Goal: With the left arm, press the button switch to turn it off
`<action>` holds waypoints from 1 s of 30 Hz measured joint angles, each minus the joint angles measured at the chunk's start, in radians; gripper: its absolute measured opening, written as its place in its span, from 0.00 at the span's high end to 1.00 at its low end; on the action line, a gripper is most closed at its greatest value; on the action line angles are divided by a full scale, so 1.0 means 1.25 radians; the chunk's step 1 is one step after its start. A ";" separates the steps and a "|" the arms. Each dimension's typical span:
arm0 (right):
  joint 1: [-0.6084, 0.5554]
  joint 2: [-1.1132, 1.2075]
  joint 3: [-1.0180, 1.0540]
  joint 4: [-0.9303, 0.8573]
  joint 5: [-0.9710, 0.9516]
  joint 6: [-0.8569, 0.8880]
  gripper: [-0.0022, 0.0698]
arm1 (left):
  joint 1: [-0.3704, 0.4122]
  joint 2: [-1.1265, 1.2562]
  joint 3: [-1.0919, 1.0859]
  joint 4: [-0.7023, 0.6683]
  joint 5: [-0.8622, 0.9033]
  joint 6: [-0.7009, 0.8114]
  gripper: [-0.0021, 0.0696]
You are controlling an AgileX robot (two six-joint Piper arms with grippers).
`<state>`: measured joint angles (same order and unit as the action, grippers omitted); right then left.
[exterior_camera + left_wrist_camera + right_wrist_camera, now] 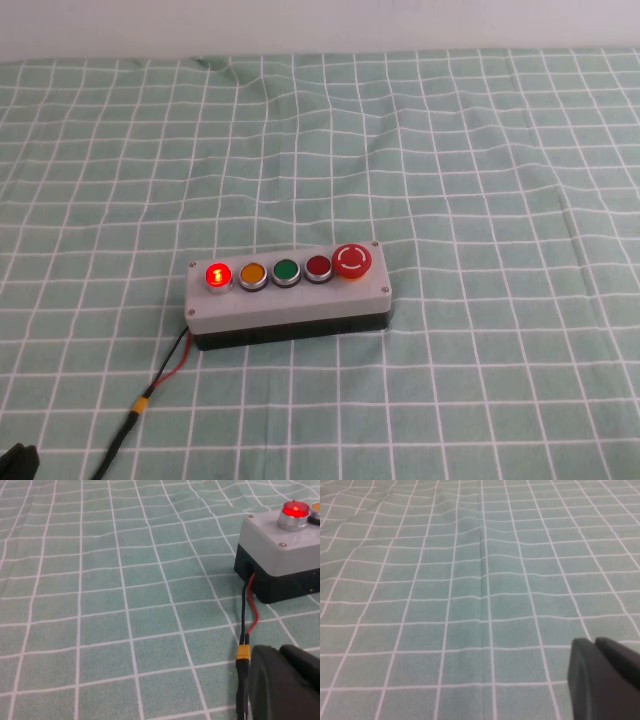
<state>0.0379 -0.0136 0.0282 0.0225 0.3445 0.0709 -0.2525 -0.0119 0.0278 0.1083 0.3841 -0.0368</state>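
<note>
The button switch (217,275) is the small round red button with a silver rim at the left end of the grey box (290,300); it glows lit. It also shows in the left wrist view (294,511). My left gripper (285,680) is shut and empty, low at the near left, well short of the box; a tip of it shows in the high view (18,462). My right gripper (605,677) is shut and empty over bare cloth; it is out of the high view.
The box's row continues with an orange button (252,274), a green button (286,271), a darker red button (318,266) and a large red mushroom button (352,261). A red and black cable (165,372) runs from the box toward the near left. A green checked cloth (450,150) covers the table.
</note>
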 joint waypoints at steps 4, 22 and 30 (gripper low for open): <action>0.000 0.000 0.000 0.000 0.000 0.000 0.99 | 0.000 0.000 0.000 0.000 0.000 0.000 0.97; 0.000 0.000 0.000 0.000 0.000 0.000 0.99 | 0.000 0.000 0.000 -0.006 0.000 -0.012 0.97; 0.000 0.000 0.000 0.000 0.000 0.000 0.99 | 0.000 0.000 0.000 -0.006 0.000 -0.012 0.97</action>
<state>0.0379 -0.0136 0.0282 0.0225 0.3445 0.0709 -0.2525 -0.0119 0.0278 0.1004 0.3841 -0.0513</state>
